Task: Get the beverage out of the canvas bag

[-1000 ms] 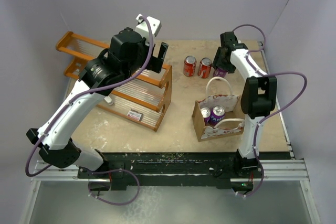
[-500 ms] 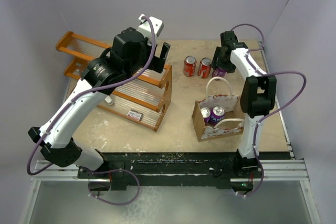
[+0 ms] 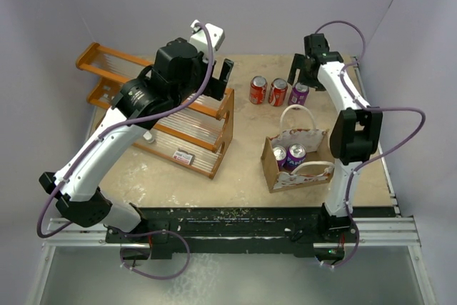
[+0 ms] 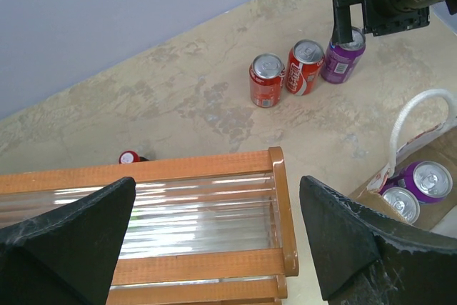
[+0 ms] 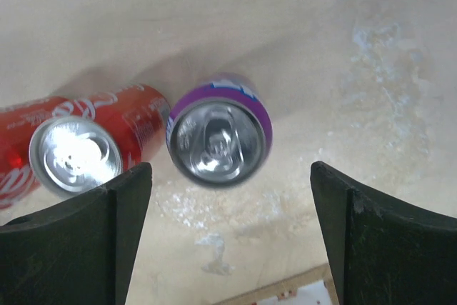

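table (image 3: 243, 155): bare stretch between rack (image 3: 193, 130) and canvas bag (image 3: 268, 168), which sits right-front | top and left wrist views show two purple cans (image 3: 288, 153) inside the bag | my right gripper (image 5: 230, 175) is spread wide and empty, with gaps either side of the standing purple can (image 5: 218, 141), which is beside the red can (image 5: 75, 155) | my left gripper (image 4: 216, 191) is wide and empty above the rack

A: The purple can (image 5: 218, 137) is showing a bright, bare-metal lid and glossy printed sides; the red can (image 5: 71, 153) beside it is shining the same way.
B: The table (image 5: 371, 55) is looking matt and mottled, like worn stone. The rack (image 4: 278, 205) is showing varnished wood around glossy, clear ribbed panels.
A: The canvas bag (image 3: 268, 168) is looking like dull cloth, its handles (image 4: 421, 105) like white cord.
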